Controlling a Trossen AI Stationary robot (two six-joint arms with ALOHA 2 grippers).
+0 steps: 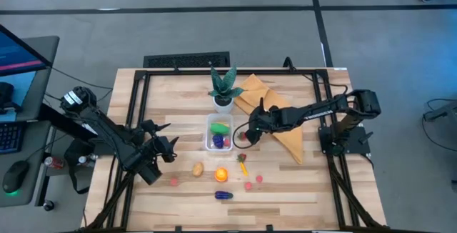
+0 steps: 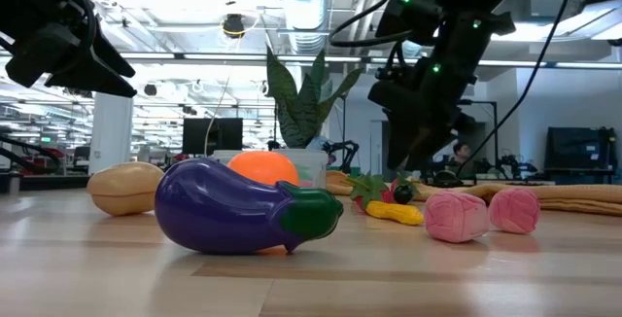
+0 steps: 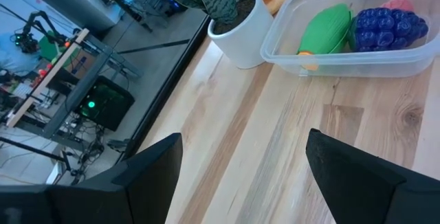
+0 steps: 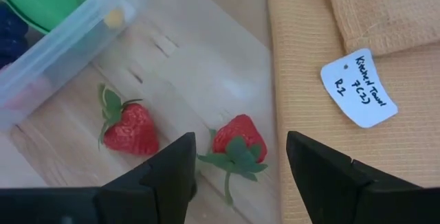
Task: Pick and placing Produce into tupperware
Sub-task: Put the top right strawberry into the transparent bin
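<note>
The clear tupperware (image 1: 218,134) stands mid-table and holds a green piece (image 3: 326,28), a purple grape bunch (image 3: 388,27) and a pink piece. My right gripper (image 1: 246,135) is open just right of it, above two red strawberries (image 4: 130,129) (image 4: 238,140) that lie on the wood; one fingertip stands on either side of the second without touching it. My left gripper (image 1: 168,148) is open and empty left of the container. A tan potato (image 1: 197,169), an orange (image 1: 221,175), a purple eggplant (image 1: 223,195) and pink pieces (image 1: 248,186) lie nearer the front edge.
A potted plant in a white pot (image 1: 223,93) stands just behind the container. A mustard-yellow cloth (image 1: 282,115) with a white tag (image 4: 359,88) lies under my right arm. A small yellow and red piece (image 1: 243,163) lies in front of the container.
</note>
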